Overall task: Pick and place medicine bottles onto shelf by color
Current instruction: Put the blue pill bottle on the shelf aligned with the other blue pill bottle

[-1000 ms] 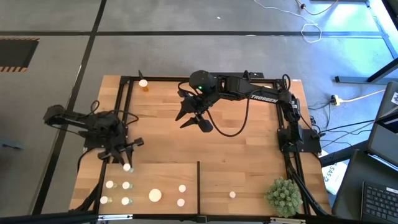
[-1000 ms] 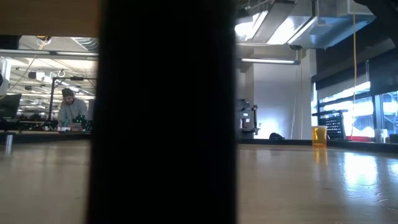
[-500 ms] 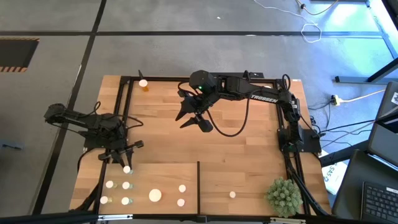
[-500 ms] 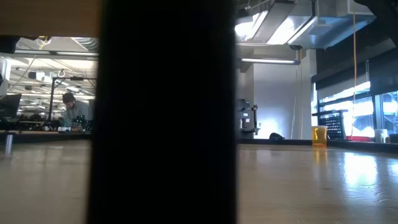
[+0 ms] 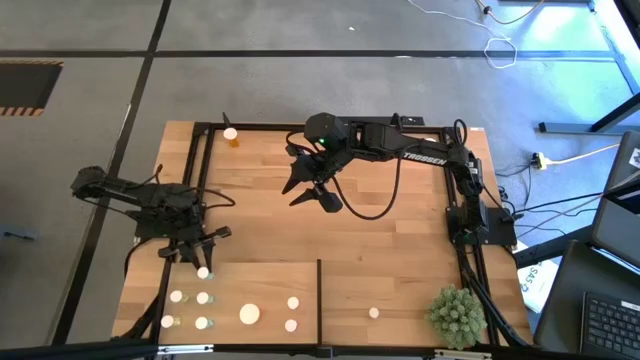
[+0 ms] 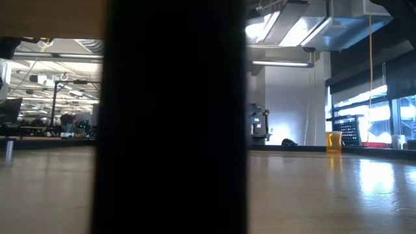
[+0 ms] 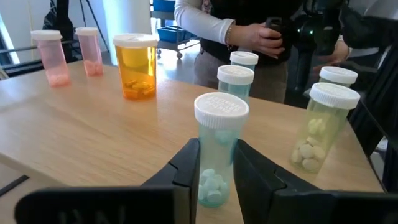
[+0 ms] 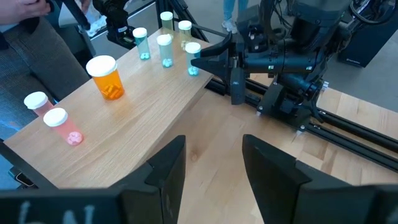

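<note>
I read "TROSSEN" on the right arm [image 5: 420,155]; my left gripper [image 7: 216,167] clamps a greenish bottle [image 7: 217,149] on the shelf [image 7: 93,134]; right gripper [image 8: 211,163] stands part-open, empty.

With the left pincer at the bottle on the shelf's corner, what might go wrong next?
1. The left pincer is shut on a pale blue bottle; two similar bottles stand close behind, so a careless release or pull-back may topple them.
2. That bottle stands near the shelf's edge in the high view and might tip off it.
3. A person stands right behind the shelf, near the arm's path.
</note>
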